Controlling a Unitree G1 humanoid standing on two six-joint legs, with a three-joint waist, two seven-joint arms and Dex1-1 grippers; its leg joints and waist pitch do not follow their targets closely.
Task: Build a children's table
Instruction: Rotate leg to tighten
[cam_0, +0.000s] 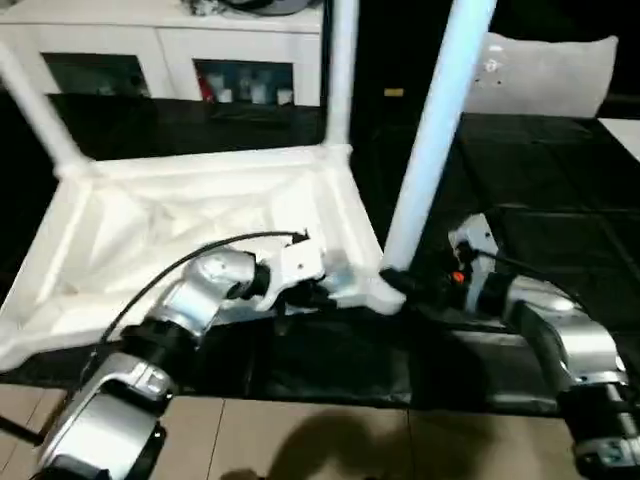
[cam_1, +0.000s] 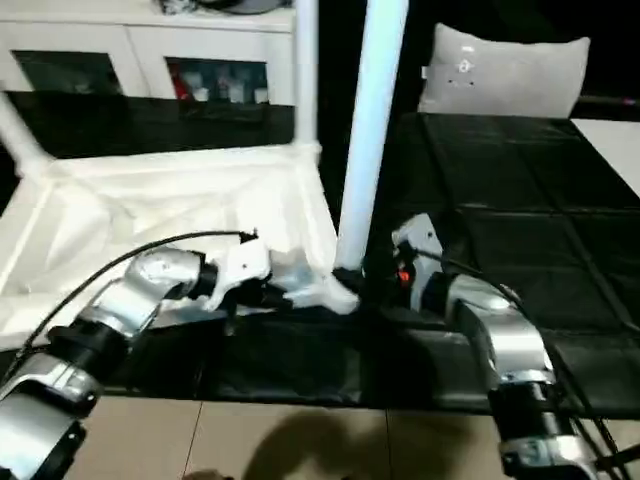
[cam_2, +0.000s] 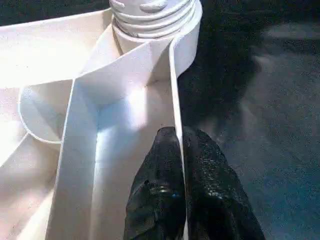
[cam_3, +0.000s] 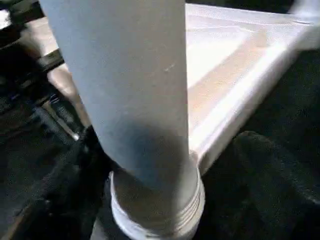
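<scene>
The white table top (cam_0: 200, 215) lies upside down on a black mat, ribs facing up. Three white legs stand in its corner sockets: at the far left (cam_0: 35, 105), the far right (cam_0: 340, 70) and the near right (cam_0: 435, 130). My left gripper (cam_2: 179, 150) is shut on the top's near rim, one finger on each side of the thin wall, close to the near-right socket (cam_2: 150, 20). My right gripper (cam_0: 405, 282) sits against the base of the near-right leg (cam_3: 135, 90), just above its threaded end (cam_3: 160, 220) in the socket.
A white cabinet (cam_0: 160, 50) with glass doors stands behind the table top. A white cushion (cam_0: 550, 75) lies at the back right on the black mat (cam_0: 560, 200). Tiled floor (cam_0: 300, 440) runs along the mat's near edge.
</scene>
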